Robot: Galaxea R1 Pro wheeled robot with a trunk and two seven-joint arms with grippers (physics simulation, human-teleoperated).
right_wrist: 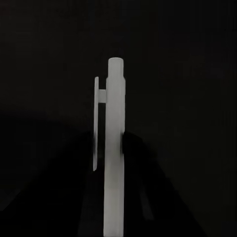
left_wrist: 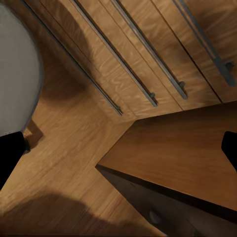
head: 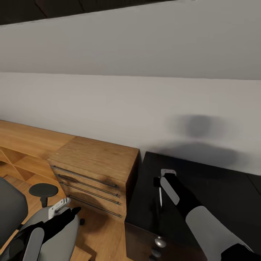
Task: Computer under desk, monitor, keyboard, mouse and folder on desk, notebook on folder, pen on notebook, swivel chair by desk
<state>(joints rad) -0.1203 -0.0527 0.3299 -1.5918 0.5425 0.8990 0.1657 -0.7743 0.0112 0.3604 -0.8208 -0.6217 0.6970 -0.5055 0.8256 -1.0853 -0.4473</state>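
My right gripper (head: 160,182) hovers just above a glossy black top (head: 217,188). It is shut on the pen (head: 160,197), a thin white stick in the head view. In the right wrist view the pen (right_wrist: 114,148) is a white barrel with a side clip, against black, with dark fingers closed at its middle. The grey swivel chair (head: 11,208), with a black round armrest (head: 43,189), fills the lower left. My left gripper (head: 67,211) hangs open beside the chair, over the wood floor. In the left wrist view the chair (left_wrist: 15,74) is a grey curve.
A light-wood drawer chest (head: 94,170) with long metal handles stands between the chair and the black top. That top belongs to a unit with silver knobs (head: 160,242) on its front. Low wooden shelves (head: 18,152) run along the grey sloped wall (head: 130,105).
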